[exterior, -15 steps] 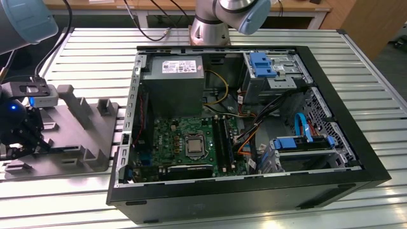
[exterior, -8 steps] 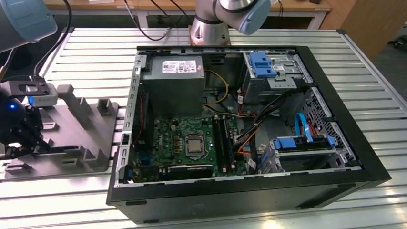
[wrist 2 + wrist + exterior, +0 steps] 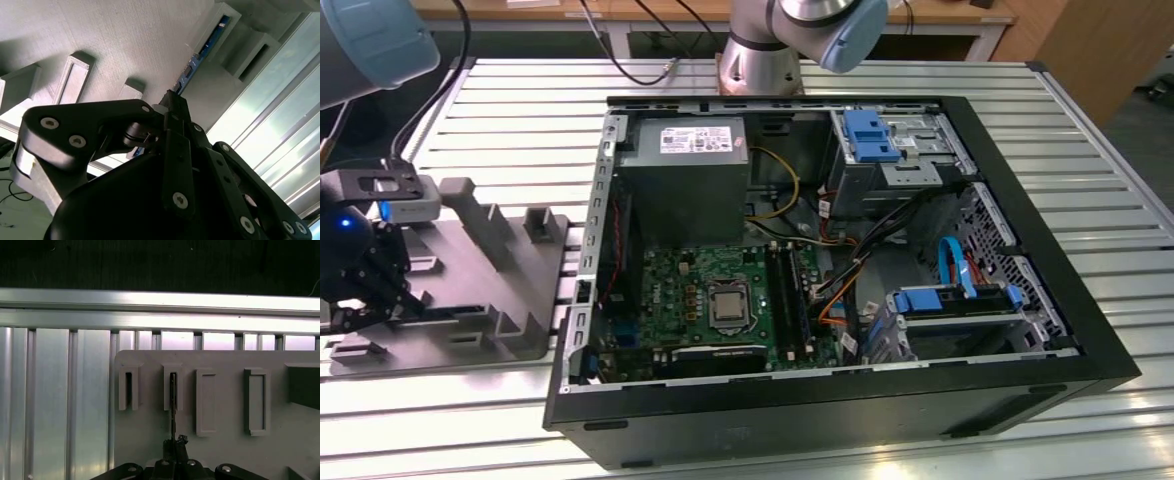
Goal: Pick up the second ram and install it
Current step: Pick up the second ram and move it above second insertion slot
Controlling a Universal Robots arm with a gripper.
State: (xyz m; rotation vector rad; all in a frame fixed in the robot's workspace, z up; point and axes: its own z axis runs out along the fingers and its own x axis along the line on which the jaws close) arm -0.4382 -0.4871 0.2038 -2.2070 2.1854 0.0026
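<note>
Ram (image 3: 172,405) (image 3: 200,52): thin dark strip, standing on edge in one of the narrow slots of the grey holder (image 3: 225,450); blue is showing along its face in the second wrist view.
Long axis: running straight out on either side of the gripper (image 3: 173,444) (image 3: 170,102), parallel with the table's slats, its far end pointing toward the table's edge rail (image 3: 160,310).
Gripper: fingers drawn narrow and pinching the ram near its middle in both wrist views; in the exterior view it (image 3: 371,300) is hanging over the holder at that view's left.
Table (image 3: 494,110): ribbed aluminium, carrying the holder and an open PC case (image 3: 854,400), which is sitting well apart from the gripper.
Room: wooden desk (image 3: 947,15) and cables (image 3: 634,60) lying behind the arm's base (image 3: 761,60).
</note>
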